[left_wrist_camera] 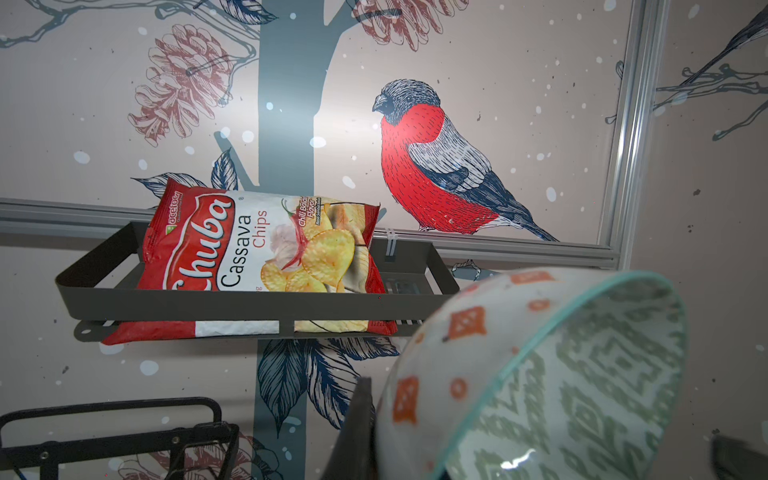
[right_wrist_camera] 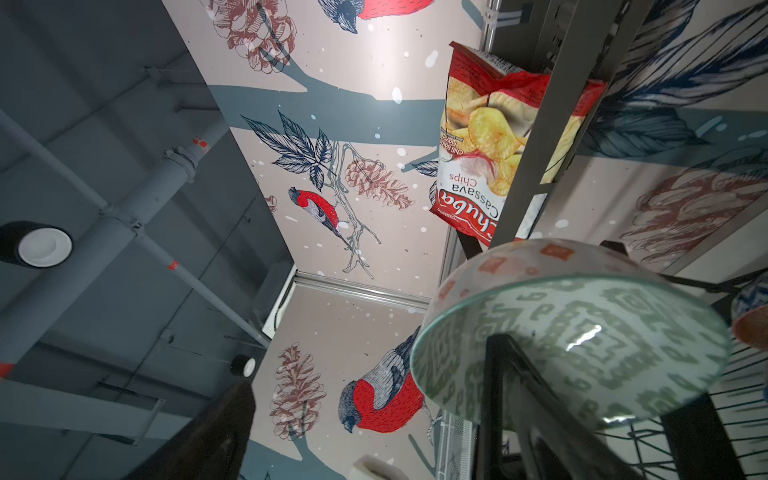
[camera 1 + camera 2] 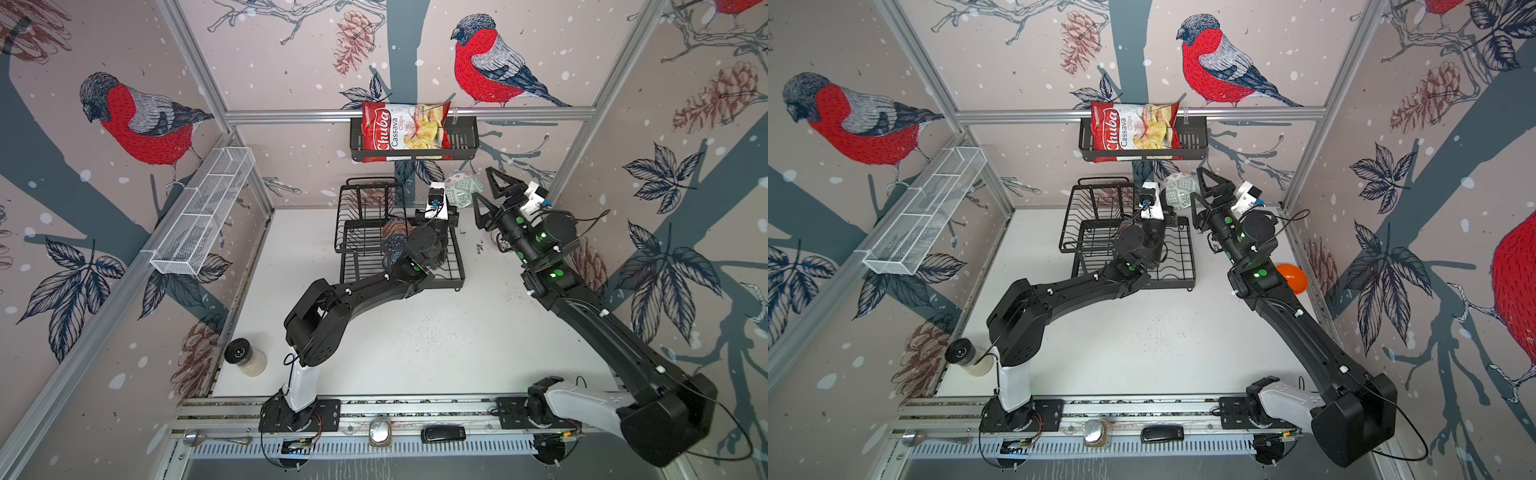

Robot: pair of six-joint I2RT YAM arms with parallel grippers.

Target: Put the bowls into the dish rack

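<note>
White wire mesh forms the long shelf [image 3: 203,212] on the left wall. Below it a black-lidded jar [image 3: 245,357] stands at the left edge of the table [image 3: 436,332]. Toward the middle, at the back of the table, sits the black dish rack [image 3: 361,216], with its raised upper tier at the back left and the wavy-wire base tray reaching out to the right. Inside it a blue-patterned bowl [image 3: 397,245] shows between the wires, with what looks like a reddish-patterned one just behind it. Both are half hidden by the left arm, which crosses over the rack.

The left gripper [image 3: 449,208] is above the rack's right rear corner, clamped on the orange-white patterned bowl [image 3: 461,191]. In the left wrist view one dark finger [image 1: 359,415] lies against the bowl's outer wall. The bowl is tipped on its side in the air, its mouth turned toward the right arm. It hangs clear of the rack, just below the black slatted basket [image 3: 461,141] on the back wall, where a red chips bag [image 3: 405,126] lies.

Just right of the bowl is the right gripper [image 3: 483,183], its jaws spread wide and gripping nothing. In the right wrist view one of its fingers [image 2: 519,395] crosses in front of the bowl's patterned inside — whether it touches, I cannot tell.

Under the right arm a white lattice-patterned bowl [image 3: 500,243] rests on the table, apart from the rack. Farthest right, a plain bright orange bowl [image 3: 1293,276] sits on the table near the right wall, partly behind the arm.
</note>
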